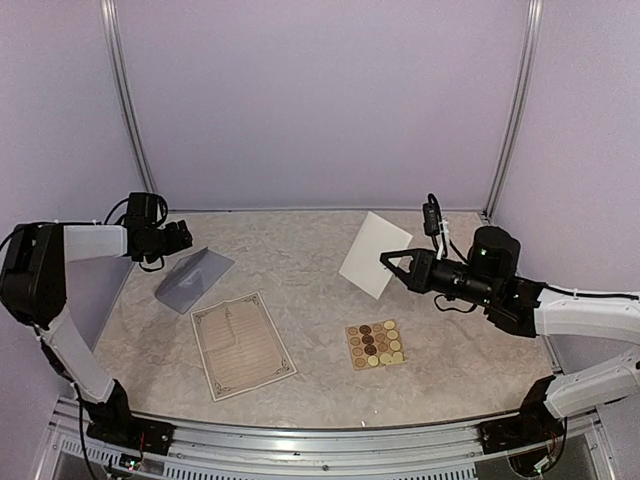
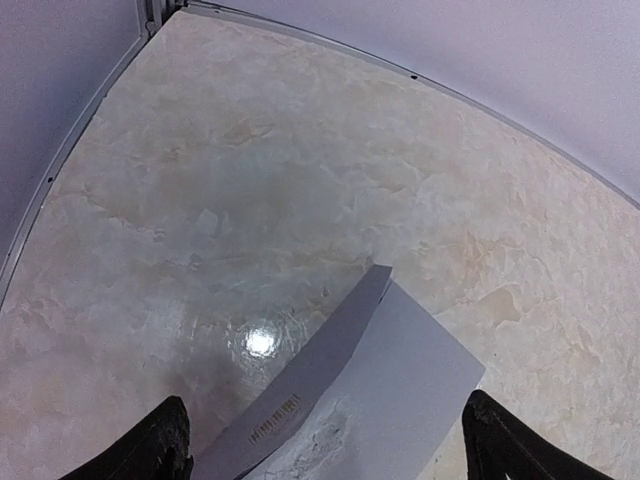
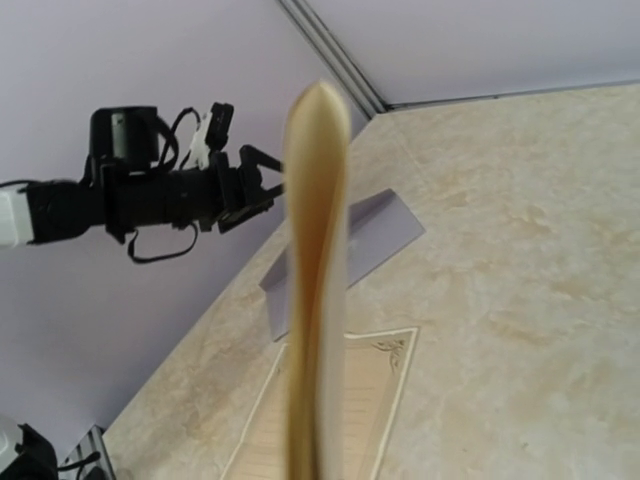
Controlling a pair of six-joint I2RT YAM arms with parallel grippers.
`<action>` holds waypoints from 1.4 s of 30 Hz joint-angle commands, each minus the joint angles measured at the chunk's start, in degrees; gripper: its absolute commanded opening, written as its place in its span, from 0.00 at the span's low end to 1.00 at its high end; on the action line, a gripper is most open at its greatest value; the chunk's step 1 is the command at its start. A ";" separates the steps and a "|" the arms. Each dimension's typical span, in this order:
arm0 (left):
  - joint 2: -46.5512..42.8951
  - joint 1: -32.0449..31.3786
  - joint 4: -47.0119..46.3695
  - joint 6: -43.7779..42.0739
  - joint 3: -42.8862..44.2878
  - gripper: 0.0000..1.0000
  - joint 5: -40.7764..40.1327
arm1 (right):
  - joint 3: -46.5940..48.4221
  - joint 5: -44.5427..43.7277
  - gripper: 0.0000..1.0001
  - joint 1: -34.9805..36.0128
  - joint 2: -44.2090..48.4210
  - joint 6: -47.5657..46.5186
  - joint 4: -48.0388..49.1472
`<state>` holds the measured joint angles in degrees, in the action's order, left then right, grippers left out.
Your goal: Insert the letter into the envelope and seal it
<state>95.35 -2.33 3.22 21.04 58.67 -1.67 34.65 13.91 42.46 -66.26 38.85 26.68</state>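
The grey-lavender envelope (image 1: 195, 276) lies at the left of the table with its flap partly raised. It also shows in the left wrist view (image 2: 400, 380), and in the right wrist view (image 3: 385, 228). My left gripper (image 1: 186, 235) hovers over its far end, jaws wide open and empty (image 2: 326, 400). A cream letter sheet with an ornate border and ruled lines (image 1: 243, 344) lies flat near the front. My right gripper (image 1: 385, 260) is shut on a plain cream sheet (image 1: 372, 252) held upright above the table, seen edge-on in the right wrist view (image 3: 318, 300).
A small tan square sheet of round stickers (image 1: 376, 343) lies right of the bordered letter sheet. Lavender walls with metal posts close the back and sides. The left arm (image 3: 150, 190) shows beyond the held sheet.
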 commanded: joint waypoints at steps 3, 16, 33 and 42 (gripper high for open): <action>8.07 0.30 4.44 -4.43 6.14 0.89 -4.53 | -1.20 2.40 0.00 -2.54 0.28 0.53 0.17; 14.97 -2.08 8.22 -7.94 9.77 0.56 -9.47 | -1.70 6.85 0.00 -5.30 -3.18 3.45 3.85; 4.11 -8.55 10.57 -8.72 9.70 0.00 -17.29 | -2.84 5.76 0.00 -6.06 0.09 3.21 1.32; -8.50 -16.87 20.63 -13.77 10.94 0.00 -3.88 | -0.84 2.30 0.00 -6.34 5.03 -1.71 -7.82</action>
<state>89.93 -15.73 17.28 11.40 68.53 -13.30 32.45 18.74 36.95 -63.66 40.51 24.62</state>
